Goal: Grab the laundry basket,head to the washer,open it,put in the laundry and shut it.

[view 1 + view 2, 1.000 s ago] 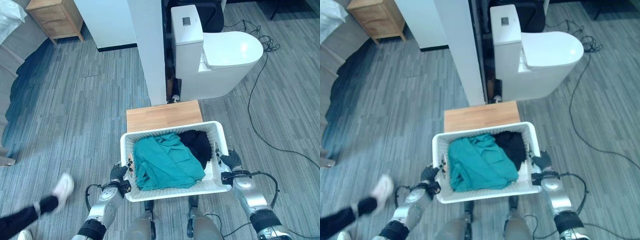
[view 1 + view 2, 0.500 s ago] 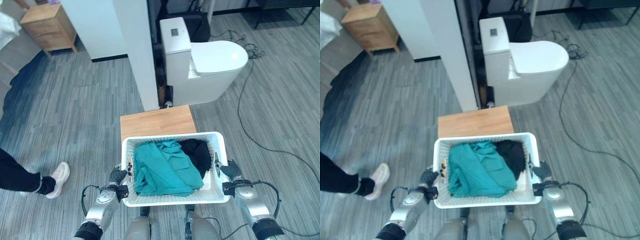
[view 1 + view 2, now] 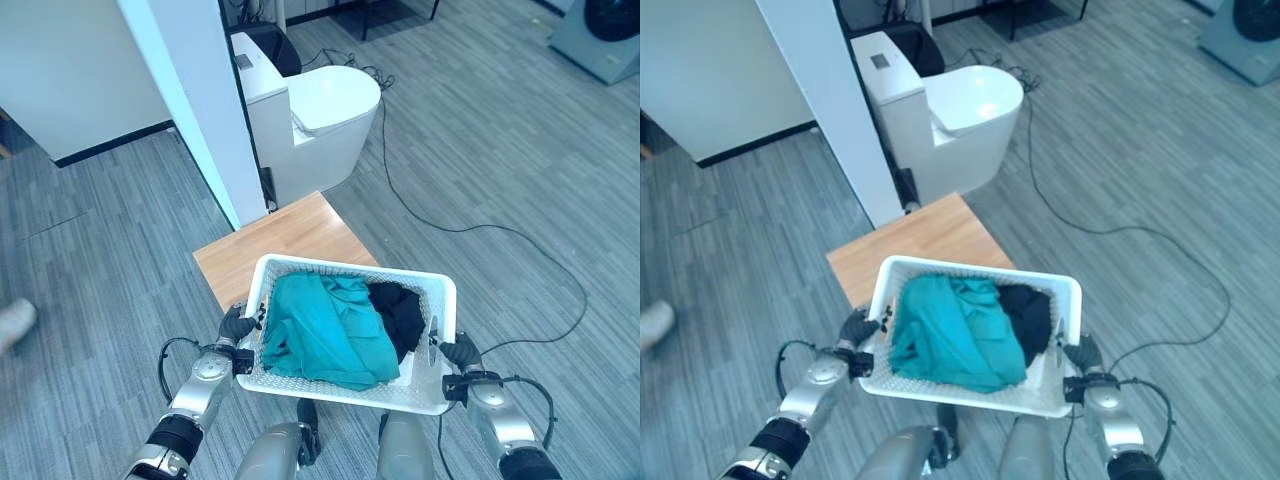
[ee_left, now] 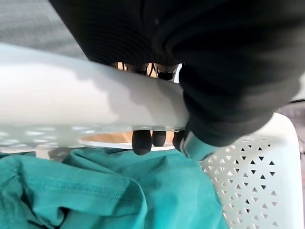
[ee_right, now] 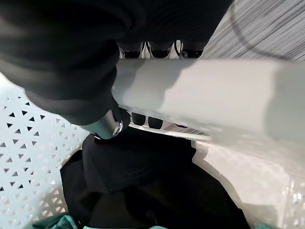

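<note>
I hold a white perforated laundry basket (image 3: 420,392) off the floor in front of me. A teal garment (image 3: 325,330) and a black garment (image 3: 400,312) lie inside. My left hand (image 3: 237,326) is shut on the basket's left rim (image 4: 71,102), with dark fingertips (image 4: 141,141) curled through the handle slot. At the opposite end my right hand (image 3: 459,352) is shut on the right rim (image 5: 205,93), its fingertips (image 5: 143,119) hooked under it. A grey washer (image 3: 605,30) shows at the far upper right corner.
A low wooden table (image 3: 270,245) stands just ahead of the basket. Behind it are a white toilet (image 3: 310,110) and a white wall panel (image 3: 195,100). A black cable (image 3: 470,225) snakes over the grey plank floor on the right. A person's shoe (image 3: 12,322) shows at the left edge.
The camera has swung right: toilet and table shifted left, and a washer came into view at the upper right. The person's leg has left, only a shoe remains. Both hands keep hold of the basket.
</note>
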Robot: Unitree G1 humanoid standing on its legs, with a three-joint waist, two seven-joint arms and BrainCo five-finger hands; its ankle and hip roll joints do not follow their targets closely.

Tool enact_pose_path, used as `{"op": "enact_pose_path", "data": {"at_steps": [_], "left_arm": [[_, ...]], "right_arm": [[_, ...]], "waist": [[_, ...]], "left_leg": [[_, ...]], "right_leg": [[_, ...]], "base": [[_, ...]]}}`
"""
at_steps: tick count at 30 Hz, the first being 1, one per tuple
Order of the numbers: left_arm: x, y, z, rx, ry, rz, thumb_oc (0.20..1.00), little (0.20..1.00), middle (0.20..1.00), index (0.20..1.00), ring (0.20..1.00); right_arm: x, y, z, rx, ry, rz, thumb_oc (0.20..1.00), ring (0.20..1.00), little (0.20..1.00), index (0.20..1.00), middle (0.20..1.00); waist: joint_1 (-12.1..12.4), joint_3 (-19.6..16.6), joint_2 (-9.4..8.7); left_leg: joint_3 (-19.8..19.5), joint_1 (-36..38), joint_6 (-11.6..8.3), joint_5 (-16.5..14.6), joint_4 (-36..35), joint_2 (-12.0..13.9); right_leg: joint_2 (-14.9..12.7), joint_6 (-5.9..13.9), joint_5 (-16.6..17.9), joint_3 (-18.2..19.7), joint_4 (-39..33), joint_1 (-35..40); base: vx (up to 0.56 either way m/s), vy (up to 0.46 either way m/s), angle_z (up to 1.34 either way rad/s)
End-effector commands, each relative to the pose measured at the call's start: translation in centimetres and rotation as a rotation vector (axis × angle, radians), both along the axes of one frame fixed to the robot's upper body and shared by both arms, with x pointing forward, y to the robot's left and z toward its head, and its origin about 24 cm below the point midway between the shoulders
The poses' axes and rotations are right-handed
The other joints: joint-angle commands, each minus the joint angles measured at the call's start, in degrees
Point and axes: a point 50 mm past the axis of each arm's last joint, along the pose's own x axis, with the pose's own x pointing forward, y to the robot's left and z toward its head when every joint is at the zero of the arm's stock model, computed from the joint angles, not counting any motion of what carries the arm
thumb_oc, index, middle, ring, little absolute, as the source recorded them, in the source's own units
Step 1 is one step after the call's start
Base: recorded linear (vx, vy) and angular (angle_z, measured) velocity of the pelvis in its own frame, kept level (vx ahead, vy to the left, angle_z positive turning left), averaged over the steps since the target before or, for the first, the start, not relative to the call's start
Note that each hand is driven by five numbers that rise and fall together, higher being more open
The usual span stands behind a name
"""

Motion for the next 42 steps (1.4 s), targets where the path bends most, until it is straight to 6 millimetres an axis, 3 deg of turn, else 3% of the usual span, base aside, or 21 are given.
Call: {"op": "enact_pose_path", "data": {"at_steps": [1, 5, 6, 7, 9, 12, 15, 16, 17, 18, 19, 21, 26, 38, 42], "left_arm": [[0.4, 2.0, 2.7, -0.066, -0.148, 0.013, 0.200, 0.200, 0.200, 0.200, 0.200], [-0.4, 3.0, 2.0, -0.078, -0.128, 0.070, 0.200, 0.200, 0.200, 0.200, 0.200], [-0.5, 3.2, 1.9, -0.079, -0.124, 0.081, 0.200, 0.200, 0.200, 0.200, 0.200], [-0.7, 3.0, 1.4, -0.087, -0.105, 0.082, 0.200, 0.200, 0.200, 0.200, 0.200], [-0.8, 3.1, 1.1, -0.084, -0.096, 0.087, 0.200, 0.200, 0.200, 0.200, 0.200], [-0.9, 3.1, 0.7, -0.082, -0.082, 0.094, 0.200, 0.200, 0.200, 0.200, 0.200], [-0.9, 3.1, 0.7, -0.065, -0.075, 0.081, 0.200, 0.200, 0.200, 0.200, 0.200], [-0.8, 3.2, 0.6, -0.053, -0.073, 0.080, 0.200, 0.200, 0.200, 0.200, 0.200], [-0.8, 3.2, 0.7, -0.053, -0.073, 0.080, 0.200, 0.200, 0.200, 0.200, 0.200], [-0.8, 3.4, 0.9, -0.051, -0.086, 0.093, 0.200, 0.200, 0.200, 0.200, 0.200], [-0.7, 3.2, 0.9, -0.063, -0.083, 0.081, 0.200, 0.200, 0.200, 0.200, 0.200], [-0.6, 3.1, 0.7, -0.069, -0.070, 0.073, 0.200, 0.200, 0.200, 0.200, 0.200], [-1.1, 3.2, -0.1, -0.049, -0.035, 0.075, 0.200, 0.200, 0.200, 0.200, 0.200], [-3.6, 4.4, -1.4, -0.041, 0.011, 0.133, 0.200, 0.200, 0.200, 0.200, 0.200], [-3.5, 4.4, -1.3, -0.030, 0.013, 0.118, 0.200, 0.200, 0.200, 0.200, 0.200]], "right_arm": [[2.1, -1.7, 2.6, 0.067, -0.123, 0.022, 0.200, 0.200, 0.200, 0.200, 0.200], [3.1, -0.9, 3.0, 0.054, -0.132, 0.064, 0.200, 0.200, 0.200, 0.200, 0.200], [3.2, -0.8, 3.1, 0.049, -0.132, 0.069, 0.200, 0.200, 0.200, 0.200, 0.200], [3.0, -1.2, 3.0, 0.035, -0.121, 0.066, 0.200, 0.200, 0.200, 0.200, 0.200], [2.9, -1.4, 2.9, 0.019, -0.113, 0.069, 0.200, 0.200, 0.200, 0.200, 0.200], [2.2, -2.3, 2.9, -0.014, -0.100, 0.064, 0.200, 0.200, 0.200, 0.200, 0.200], [2.0, -3.0, 3.0, -0.032, -0.095, 0.056, 0.200, 0.200, 0.200, 0.200, 0.200], [2.2, -3.0, 3.3, -0.044, -0.106, 0.065, 0.200, 0.200, 0.200, 0.200, 0.200], [2.2, -3.0, 3.3, -0.044, -0.106, 0.065, 0.200, 0.200, 0.200, 0.200, 0.200], [2.9, -2.9, 3.8, -0.076, -0.113, 0.096, 0.200, 0.200, 0.200, 0.200, 0.200], [3.0, -3.2, 4.0, -0.077, -0.119, 0.087, 0.200, 0.200, 0.200, 0.200, 0.200], [3.0, -3.5, 4.0, -0.075, -0.118, 0.071, 0.200, 0.200, 0.200, 0.200, 0.200], [2.7, -2.8, 3.4, -0.017, -0.122, 0.058, 0.200, 0.200, 0.200, 0.200, 0.200], [3.1, -1.2, 3.8, -0.036, -0.137, 0.115, 0.200, 0.200, 0.200, 0.200, 0.200], [3.4, -1.3, 3.6, -0.050, -0.127, 0.114, 0.200, 0.200, 0.200, 0.200, 0.200]], "waist": [[2.6, -4.3, 1.65], [6.3, -5.5, -0.09], [6.4, -5.5, -0.32], [5.8, -5.6, -0.19], [5.2, -5.7, 0.03], [3.7, -5.4, 0.47], [3.0, -4.8, 0.37], [3.2, -3.7, 0.11], [3.2, -3.6, 0.15], [6.2, -2.3, 0.34], [6.3, -2.3, -0.07], [5.4, -2.7, -0.04], [3.4, -6.1, 0.02], [1.8, -6.4, -0.31], [1.6, -6.8, -0.30]], "left_leg": [[-3.1, 2.5, -5.37, -2.7, -1.4, 3.1], [4.2, 1.6, -6.60, -3.2, -0.3, 4.9], [5.8, 1.9, -7.02, -2.9, -0.6, 5.3], [6.5, 1.9, -7.19, -2.6, 0.3, 6.1], [6.6, 1.8, -7.53, -2.2, 0.5, 6.8], [7.5, 1.1, -8.31, 1.1, -0.3, 8.4], [6.8, 0.4, -9.15, 1.3, 1.9, 9.6], [3.1, -0.1, -9.99, 1.1, 5.0, 10.1], [3.0, -0.1, -10.01, 1.0, 5.1, 10.2], [-11.5, -0.5, -11.48, 2.0, 5.5, 6.1], [-12.9, -0.9, -11.71, 1.8, 4.9, 6.0], [-11.2, 0.3, -11.13, 1.4, 2.0, 6.7], [-10.0, 4.0, -9.58, 1.1, -3.1, 5.5], [-5.9, 5.8, -8.66, -0.5, -3.7, 5.4], [-5.6, 5.6, -8.25, -1.1, -3.1, 5.1]], "right_leg": [[4.0, -1.55, -0.3, -5.9, -4.2, 6.4], [4.0, -1.59, -3.4, -15.6, -9.6, 12.5], [4.2, -1.77, -2.6, -16.2, -11.8, 12.5], [6.0, -2.39, -3.1, -12.8, -13.4, 12.3], [7.4, -2.99, -3.4, -11.1, -14.9, 13.0], [9.9, -4.73, -2.9, -9.5, -16.9, 12.8], [10.9, -5.39, -3.0, -8.8, -17.8, 13.6], [11.7, -6.23, -3.4, -7.9, -17.7, 14.3], [11.7, -6.25, -3.4, -8.0, -17.7, 14.4], [12.9, -6.86, -3.8, -5.0, -15.7, 13.3], [12.5, -6.64, -3.4, -4.9, -15.8, 13.3], [12.3, -6.20, -3.0, -5.6, -16.4, 13.8], [11.8, -5.29, -1.4, -3.9, -17.7, 13.5], [11.2, -4.87, 0.2, 1.2, -19.3, 12.6], [10.6, -4.50, 0.0, 1.7, -18.4, 12.2]], "base": [[-0.19, 0.036, -0.95], [-0.13, -0.076, -1.18], [-0.07, -0.215, -2.31], [-0.07, -0.171, -1.95], [-0.06, -0.149, -0.80], [-0.11, -0.170, -0.05], [-0.05, -0.152, -0.20], [-0.03, -0.093, -0.07], [-0.07, -0.126, -0.42], [-0.06, -0.071, -0.58], [-0.06, -0.086, -0.79], [0.01, -0.020, -0.66], [0.06, 0.074, -0.05], [0.03, 0.053, -0.24], [0.05, 0.033, -0.02]]}}
